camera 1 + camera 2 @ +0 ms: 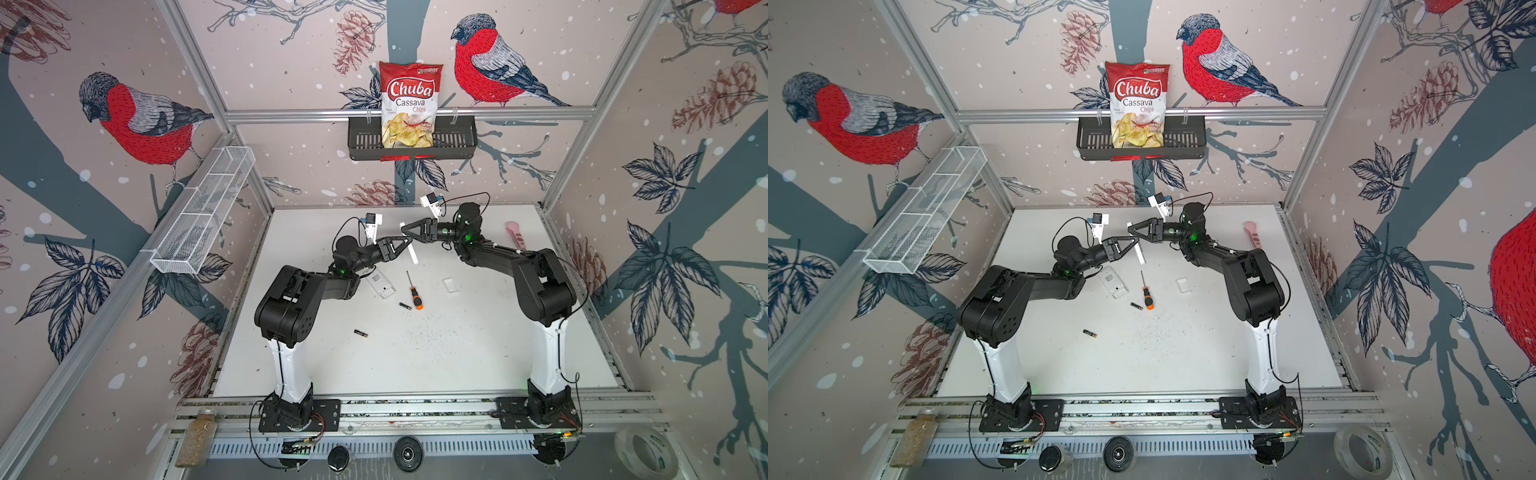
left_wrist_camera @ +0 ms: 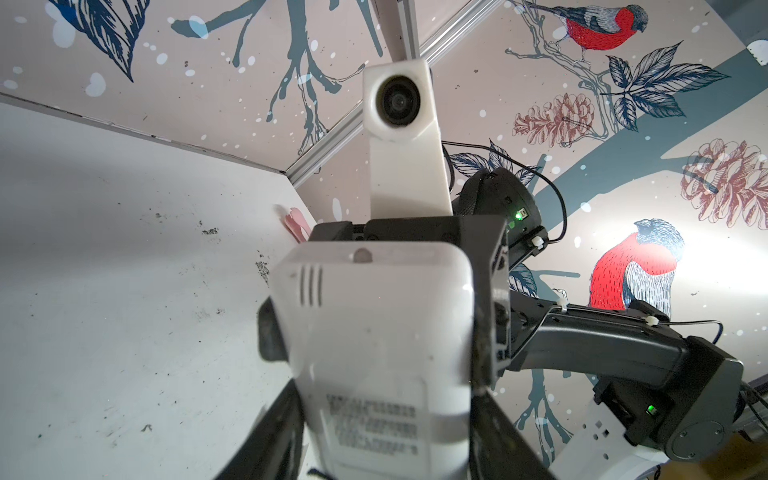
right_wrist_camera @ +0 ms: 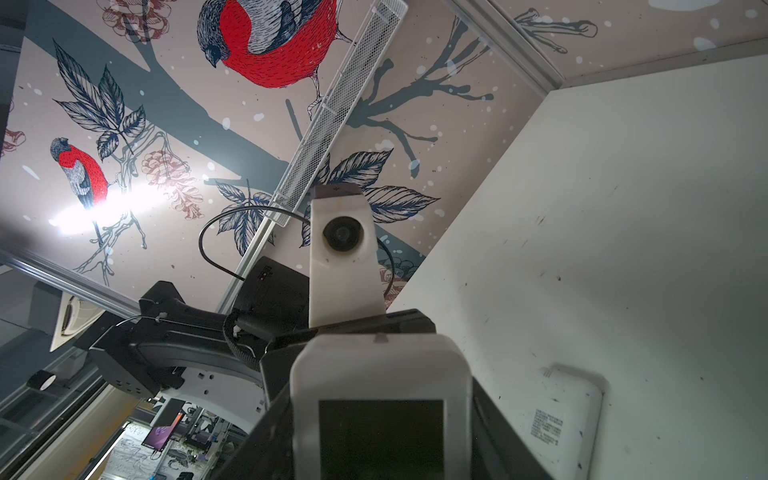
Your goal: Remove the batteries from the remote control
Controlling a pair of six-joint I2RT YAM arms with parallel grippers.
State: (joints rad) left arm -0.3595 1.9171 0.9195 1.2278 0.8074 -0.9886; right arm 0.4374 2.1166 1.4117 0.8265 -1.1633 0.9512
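The white remote control (image 1: 414,256) hangs in mid-air above the middle of the table, held between both arms. My left gripper (image 1: 408,244) is shut on its lower part; in the left wrist view its labelled back (image 2: 374,332) fills the space between the fingers. My right gripper (image 1: 404,229) is shut on its upper end, and the right wrist view shows its dark screen side (image 3: 380,432). Two black batteries with gold ends lie loose on the table in both top views, one (image 1: 405,306) beside the screwdriver and one (image 1: 360,332) nearer the front.
An orange-and-black screwdriver (image 1: 414,293) lies near the middle. A second white casing (image 1: 380,284) lies label up by the left arm. A small clear cover (image 1: 450,285) and a pink object (image 1: 516,236) lie to the right. A wire basket (image 1: 203,212) hangs on the left wall.
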